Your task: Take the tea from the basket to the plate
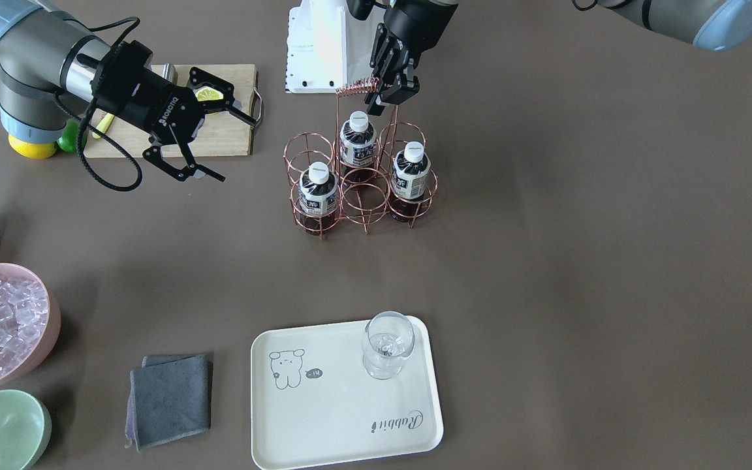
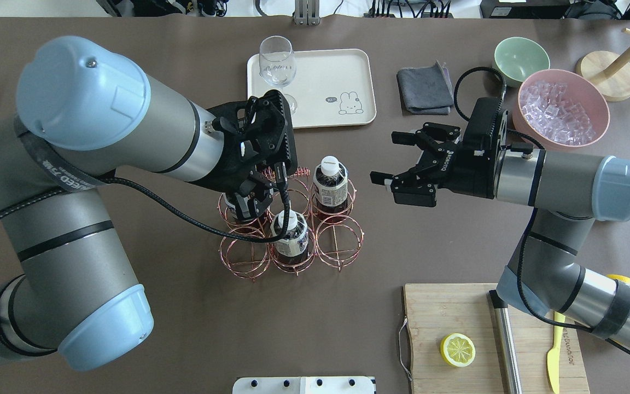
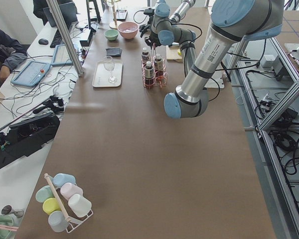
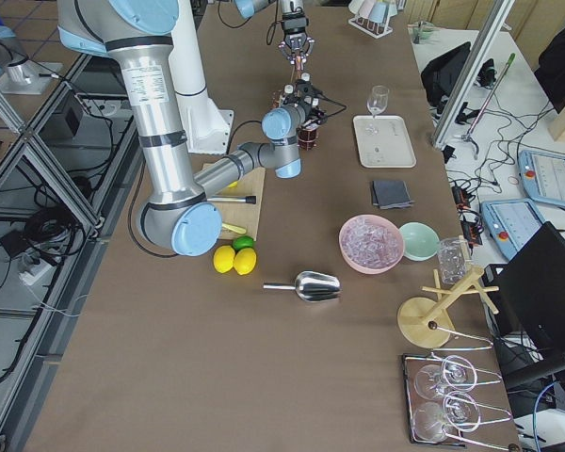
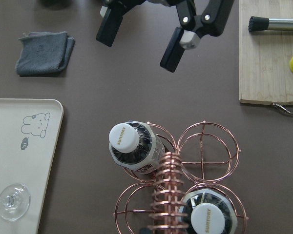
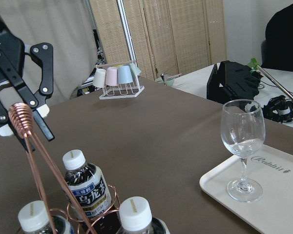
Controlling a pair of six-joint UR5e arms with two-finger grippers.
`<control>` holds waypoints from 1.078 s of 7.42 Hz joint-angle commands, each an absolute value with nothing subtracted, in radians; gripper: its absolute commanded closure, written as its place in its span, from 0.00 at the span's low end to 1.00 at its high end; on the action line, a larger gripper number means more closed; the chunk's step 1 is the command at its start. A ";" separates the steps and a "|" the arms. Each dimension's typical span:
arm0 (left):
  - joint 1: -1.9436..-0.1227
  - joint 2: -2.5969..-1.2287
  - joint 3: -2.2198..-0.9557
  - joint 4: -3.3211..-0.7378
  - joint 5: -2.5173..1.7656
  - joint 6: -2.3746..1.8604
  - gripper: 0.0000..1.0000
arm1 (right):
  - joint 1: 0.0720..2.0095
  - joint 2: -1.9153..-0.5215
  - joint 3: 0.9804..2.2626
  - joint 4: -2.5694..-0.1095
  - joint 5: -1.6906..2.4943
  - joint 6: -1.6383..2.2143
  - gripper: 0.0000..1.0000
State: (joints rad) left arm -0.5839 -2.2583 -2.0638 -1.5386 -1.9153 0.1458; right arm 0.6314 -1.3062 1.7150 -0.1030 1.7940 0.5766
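Left gripper [image 1: 392,96] pointing down, jaws closed on the basket handle; right gripper [image 1: 237,149] horizontal, jaws wide apart.

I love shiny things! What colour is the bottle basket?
The basket is coppery rose-gold, clearest in the front-facing view.

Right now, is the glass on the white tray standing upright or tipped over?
Upright. The glass stands on its round foot on the tray, with its stem vertical and its mouth facing up.
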 commanded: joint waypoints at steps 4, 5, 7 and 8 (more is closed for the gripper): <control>-0.583 -2.258 -2.066 -1.539 -1.914 0.146 1.00 | 0.537 -1.227 1.638 -0.104 1.626 0.449 0.01; -0.583 -2.258 -2.066 -1.539 -1.914 0.146 1.00 | 0.535 -1.215 1.622 -0.104 1.620 0.448 0.01; -0.583 -2.256 -2.068 -1.539 -1.914 0.146 1.00 | 0.531 -1.192 1.620 -0.113 1.599 0.446 0.01; -0.583 -2.256 -2.068 -1.539 -1.914 0.146 1.00 | 0.525 -1.178 1.617 -0.121 1.588 0.446 0.01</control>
State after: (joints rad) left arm -0.5829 -2.2569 -2.0673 -1.5386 -1.9144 0.1457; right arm 0.5330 -1.1995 1.6216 -0.1108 1.6079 0.4484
